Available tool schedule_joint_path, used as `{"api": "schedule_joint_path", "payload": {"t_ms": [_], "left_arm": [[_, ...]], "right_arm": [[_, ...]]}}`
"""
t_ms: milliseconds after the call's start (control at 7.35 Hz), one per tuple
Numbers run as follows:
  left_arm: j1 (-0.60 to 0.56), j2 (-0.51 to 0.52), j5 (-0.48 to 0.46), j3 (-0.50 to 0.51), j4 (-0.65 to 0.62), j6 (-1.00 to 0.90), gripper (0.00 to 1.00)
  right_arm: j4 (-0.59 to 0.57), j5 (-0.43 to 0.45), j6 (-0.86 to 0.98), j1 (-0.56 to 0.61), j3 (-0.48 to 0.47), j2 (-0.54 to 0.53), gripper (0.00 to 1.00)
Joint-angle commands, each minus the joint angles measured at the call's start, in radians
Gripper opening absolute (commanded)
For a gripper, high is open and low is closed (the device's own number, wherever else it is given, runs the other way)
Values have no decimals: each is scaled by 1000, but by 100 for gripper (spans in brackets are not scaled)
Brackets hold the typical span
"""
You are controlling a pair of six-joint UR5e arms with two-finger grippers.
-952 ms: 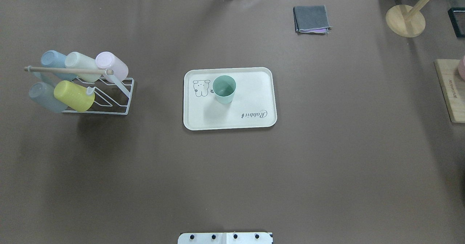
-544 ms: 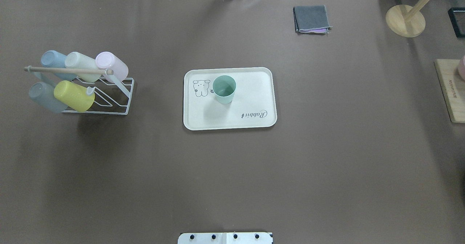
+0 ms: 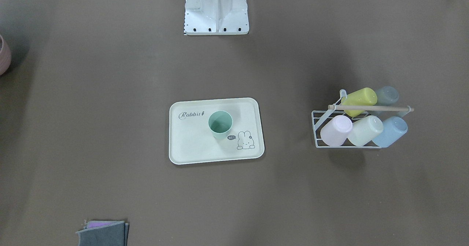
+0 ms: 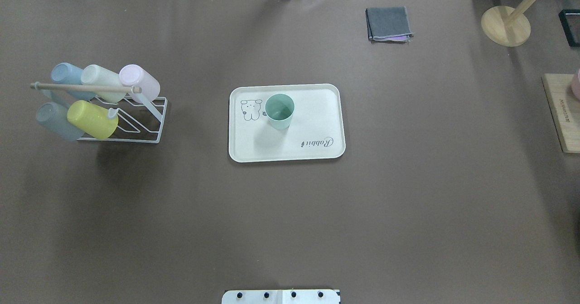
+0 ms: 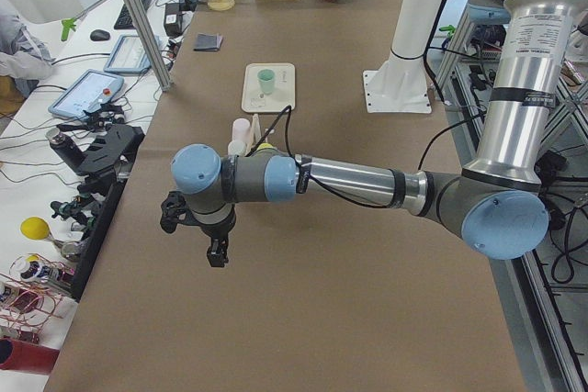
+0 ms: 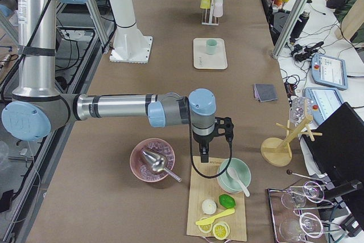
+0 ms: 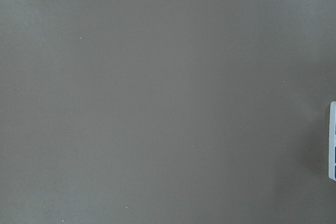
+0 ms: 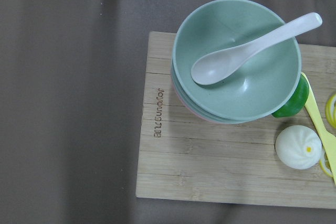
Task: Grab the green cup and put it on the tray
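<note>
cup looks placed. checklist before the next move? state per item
1. Green cup upright on the tray: ok.
2. Cup inside the tray's rim, beside the bunny drawing: ok.
3. Left gripper well away from the tray, over bare table: ok.
4. Right gripper well away too, over the wooden board with the bowl: ok.
5. Either gripper open or shut: cannot tell, side views only.
6. Cup rack apart from the tray: ok.
</note>
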State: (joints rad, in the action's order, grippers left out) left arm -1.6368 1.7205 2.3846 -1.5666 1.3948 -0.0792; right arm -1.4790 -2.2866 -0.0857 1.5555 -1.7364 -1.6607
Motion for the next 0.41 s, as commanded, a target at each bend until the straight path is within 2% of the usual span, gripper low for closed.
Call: {"api": "schedule_joint_path", "payload": {"t_ms": [0, 272], "left_arm": [[0, -7, 2, -1, 1, -1, 98], [2, -7, 4, -9, 1, -1, 98]], "right_arm": [[-1, -1, -2, 0, 0, -1, 100], [-1, -1, -2, 0, 0, 1, 100]]}}
